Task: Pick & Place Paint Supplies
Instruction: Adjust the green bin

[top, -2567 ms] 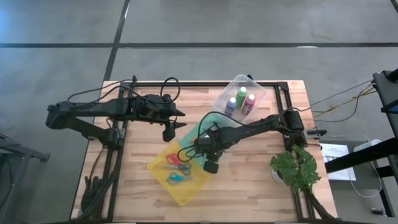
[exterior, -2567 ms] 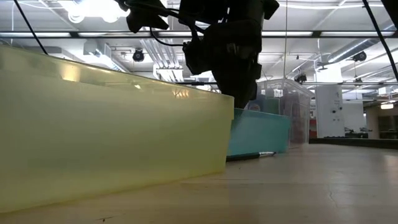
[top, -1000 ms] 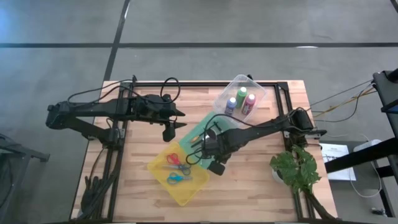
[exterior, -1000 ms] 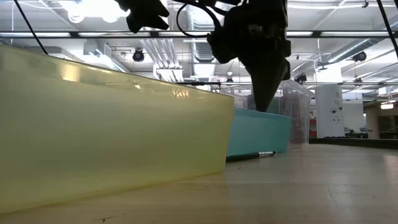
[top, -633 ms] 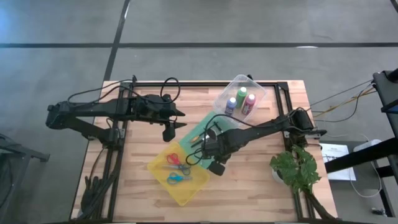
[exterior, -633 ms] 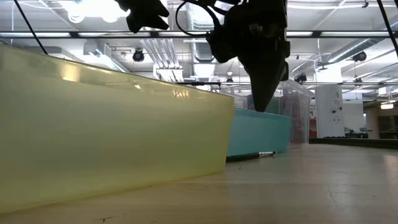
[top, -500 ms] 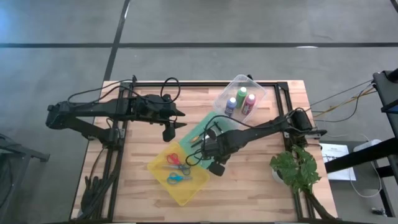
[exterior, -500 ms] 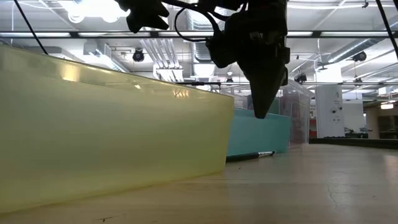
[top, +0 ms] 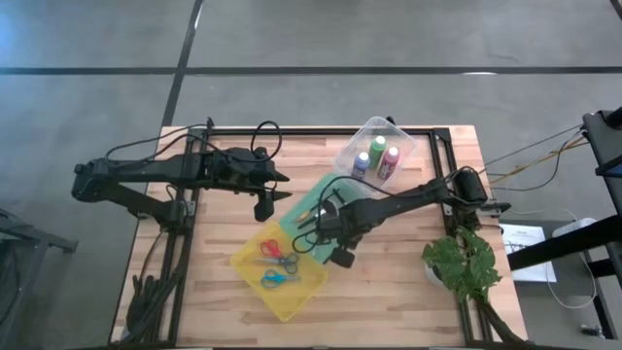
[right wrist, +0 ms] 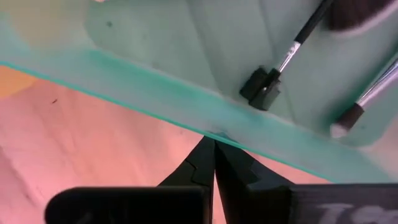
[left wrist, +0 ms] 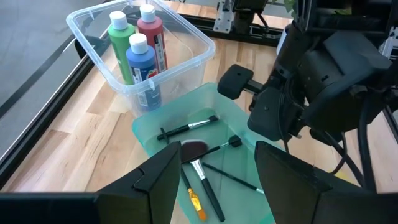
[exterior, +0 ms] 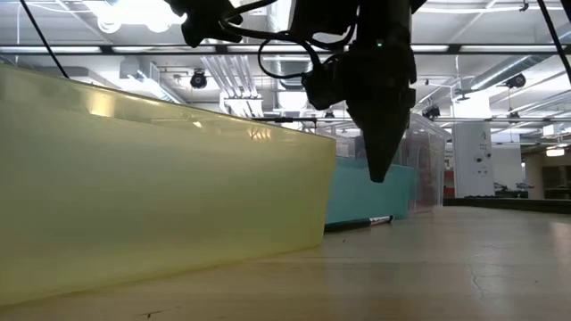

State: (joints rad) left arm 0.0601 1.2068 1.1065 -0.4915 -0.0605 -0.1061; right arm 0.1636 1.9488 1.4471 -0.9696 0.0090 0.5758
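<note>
Three paint bottles, green [top: 377, 148], pink-red [top: 391, 158] and blue [top: 362, 163], stand in a clear bin [top: 400, 139]. Several brushes [left wrist: 194, 158] lie in the green bin [top: 321, 190]. One more brush [exterior: 361, 223] lies on the table against that bin's wall. Red scissors [top: 277, 251] and blue scissors [top: 277, 279] lie in the yellow bin [top: 292, 301]. My right gripper [exterior: 378, 174] is shut, points down and hangs above the table by the green bin's rim [right wrist: 155, 93]. My left gripper [left wrist: 217, 180] is open and empty, raised over the table's left half.
A leafy plant [top: 462, 262] stands at the table's right near corner. The yellow bin [exterior: 161, 196] fills the near left of the low view. Bare wood lies to the right of the green bin and near the table's front edge.
My right gripper has moved a little sideways beside the green bin, still shut and pointing down. The bins and supplies lie as before.
</note>
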